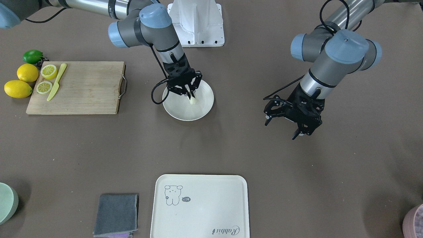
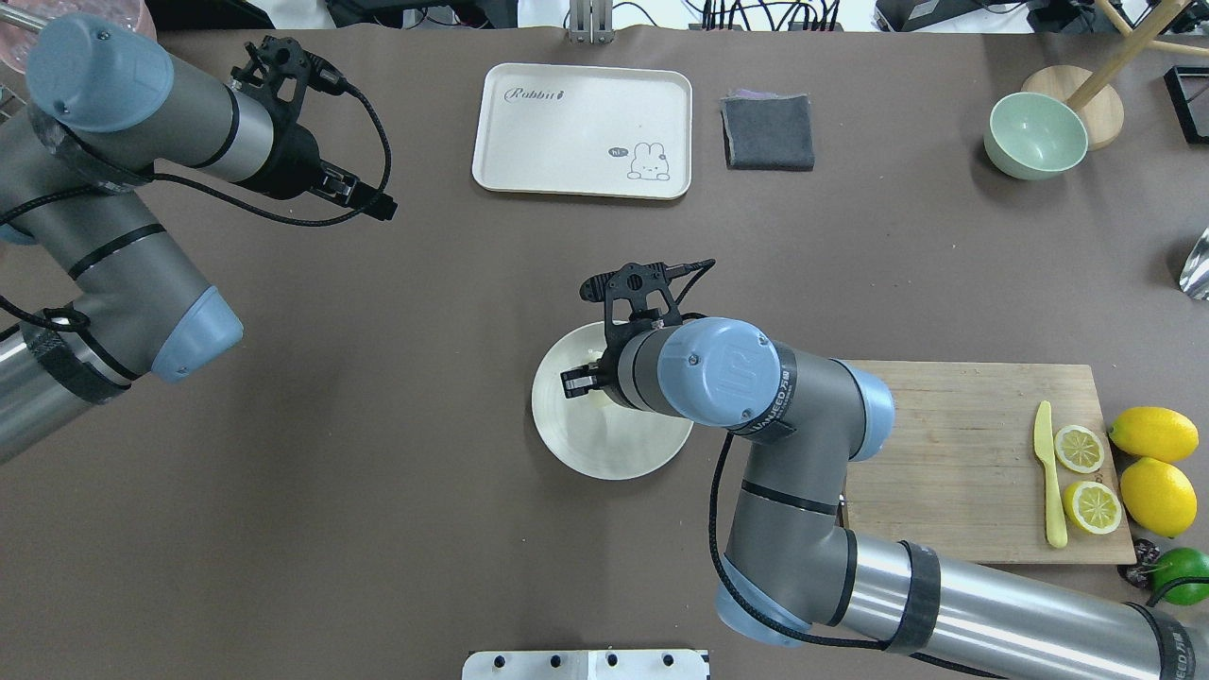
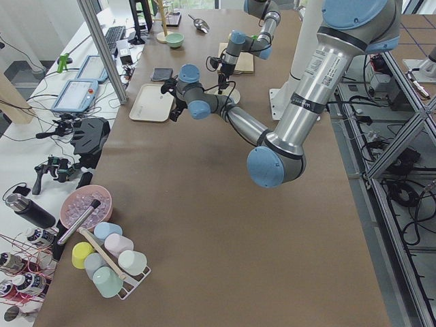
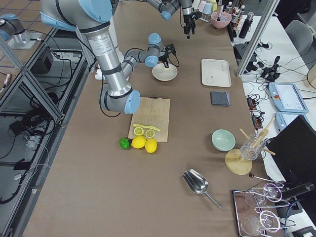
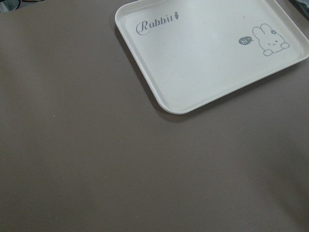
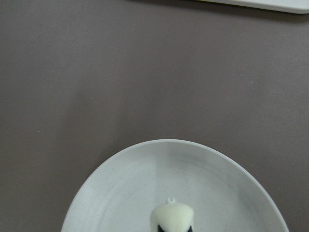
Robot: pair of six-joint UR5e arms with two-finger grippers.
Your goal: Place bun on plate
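The round off-white plate [image 1: 205,109] lies at mid-table, also seen in the overhead view [image 2: 586,444]. My right gripper [image 1: 191,96] reaches down over its middle, shut on the small pale cream bun [image 1: 193,100]. In the right wrist view the bun [image 6: 172,215] sits between the dark fingertips just above the plate [image 6: 120,193]; whether it touches the dish I cannot tell. My left gripper [image 1: 281,129] hangs open and empty above bare table, well away from the plate.
A wooden cutting board [image 1: 82,87] with two lemon halves [image 1: 49,71] and a yellow knife [image 1: 57,82] lies beside the plate; whole lemons [image 1: 18,88] and a lime [image 1: 33,56] sit past it. A cream tray [image 1: 198,205], grey cloth [image 1: 115,215] and green bowl [image 2: 1034,137] line the far edge.
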